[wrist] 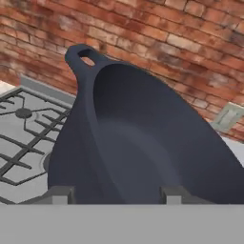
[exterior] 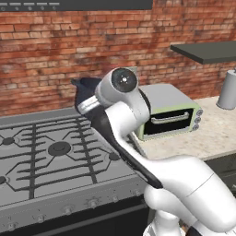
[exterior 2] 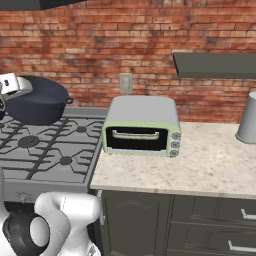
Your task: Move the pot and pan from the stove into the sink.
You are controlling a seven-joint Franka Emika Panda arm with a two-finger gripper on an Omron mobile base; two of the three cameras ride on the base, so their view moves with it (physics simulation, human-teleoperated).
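The brick wall (exterior 2: 150, 45) is running across the whole back of the kitchen, with a dark shelf (exterior 2: 215, 65) sticking out of it on the right. Below it the stove (exterior: 41, 156) is taking up the left side, its dark grates lying bare across the front burners and its knobs lining the front edge. Beside it the pale speckled counter (exterior 2: 200, 165) is stretching off to the right over dark cabinet doors. The grey-green toaster oven (exterior 2: 142, 125) is sitting on that counter just beside the stove, and a grey metal canister (exterior 2: 247, 120) is standing at the far right end.

The pot (exterior 2: 37, 102) is at the stove's back right corner, near the wall, looking slightly tipped and seemingly raised off the grate. From the hand view its dark blue-grey bowl (wrist: 143, 138) is tilting wide open toward me, one loop handle (wrist: 83, 56) poking up at the far rim.

The gripper (wrist: 114, 193) is sitting right at the pot's near rim, one fingertip (wrist: 59, 194) outside the wall and the other inside the bowl, the two spread wide apart.
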